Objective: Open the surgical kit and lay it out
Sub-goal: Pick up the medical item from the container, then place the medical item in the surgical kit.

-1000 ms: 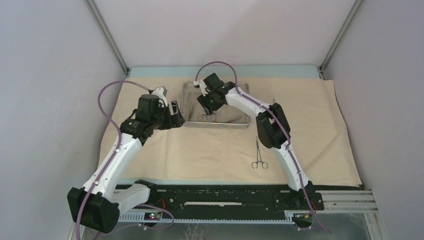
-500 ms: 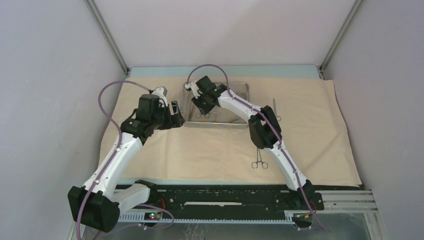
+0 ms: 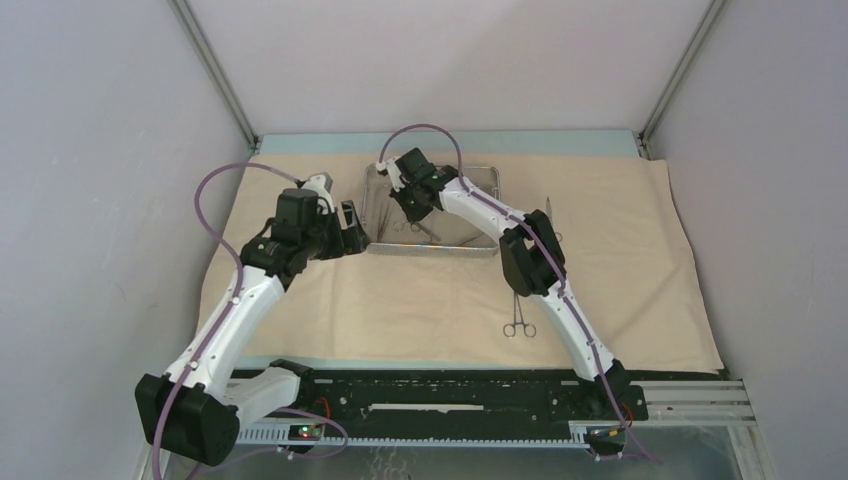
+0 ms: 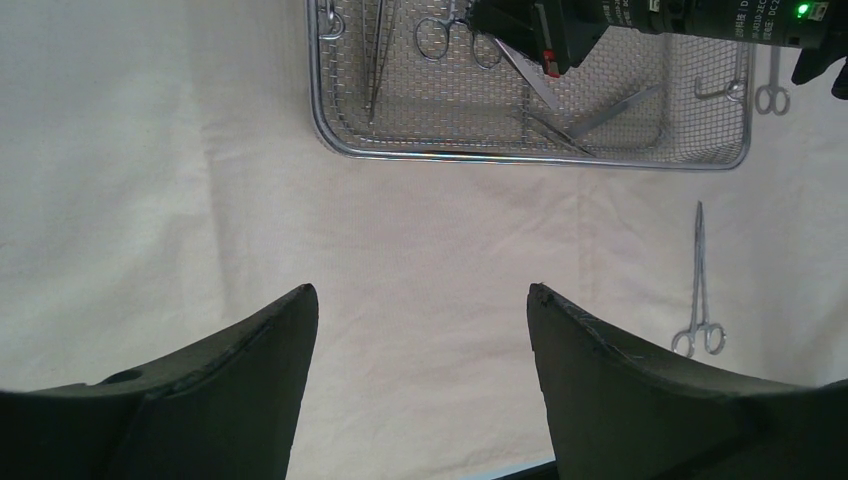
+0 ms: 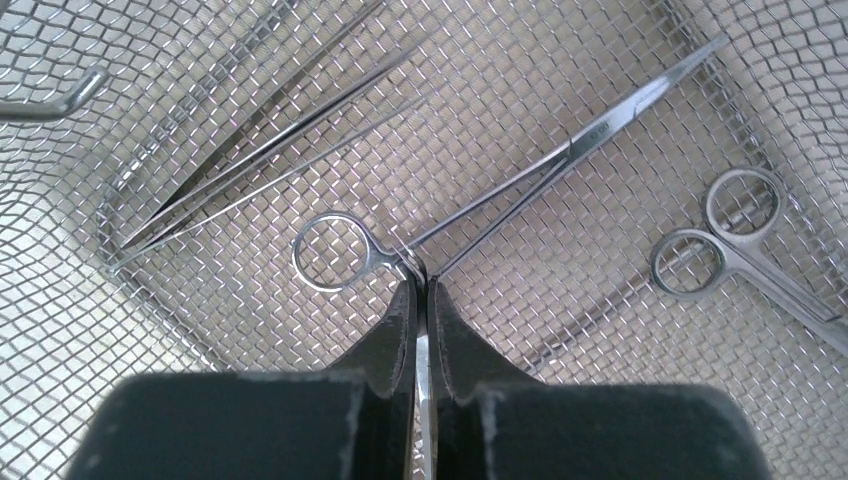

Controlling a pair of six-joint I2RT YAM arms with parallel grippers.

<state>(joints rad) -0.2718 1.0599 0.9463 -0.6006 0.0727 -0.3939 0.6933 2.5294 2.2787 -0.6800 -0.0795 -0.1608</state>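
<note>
The steel mesh tray point(image 3: 480, 188) sits at the back of the beige cloth point(image 3: 420, 300). My right gripper point(image 5: 420, 285) is down inside the tray, shut on a slim, flat steel instrument lying across the handle of ring-handled forceps point(image 5: 560, 155). One ring point(image 5: 330, 250) shows just left of the fingertips, and a thin steel strip runs between the fingers. Tweezers point(image 5: 260, 150) and scissors point(image 5: 740, 250) also lie on the mesh. My left gripper point(image 4: 422, 300) hovers open over bare cloth, left of the tray point(image 4: 520, 158), with nothing between its fingers.
One pair of forceps point(image 3: 518, 310) lies on the cloth in front of the tray, under the right arm. Another slim instrument point(image 3: 550, 215) lies on the cloth just right of the tray. Grey walls enclose the table on three sides.
My right gripper shifted left inside the tray and went from open to shut on the slim, flat steel instrument. The left arm has not moved.
</note>
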